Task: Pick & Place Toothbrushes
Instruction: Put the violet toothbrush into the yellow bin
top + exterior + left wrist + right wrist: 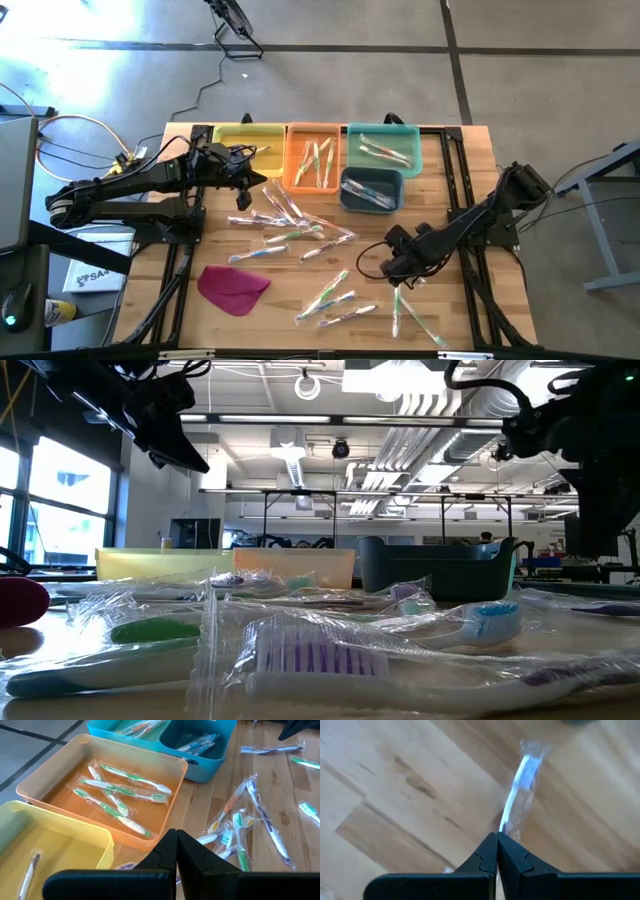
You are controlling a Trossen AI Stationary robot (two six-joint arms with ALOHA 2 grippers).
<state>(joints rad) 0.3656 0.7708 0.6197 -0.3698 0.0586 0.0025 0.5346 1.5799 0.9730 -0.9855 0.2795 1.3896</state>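
While toothbrushes [300,232] crowd mid-table, bare wood near front edge (left).

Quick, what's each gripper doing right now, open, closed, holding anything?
Left gripper: closed, holding nothing, above the table edge by the yellow bin.
Right gripper: closed, holding nothing, above the wooden table.

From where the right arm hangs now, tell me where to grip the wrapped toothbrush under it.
Take the wrapped toothbrush at mid-handle, coming straight down with the fingers across its length. It lies flat on the bare wooden table with another close beside it. The right gripper, shut, hangs over its handle end and must open first.
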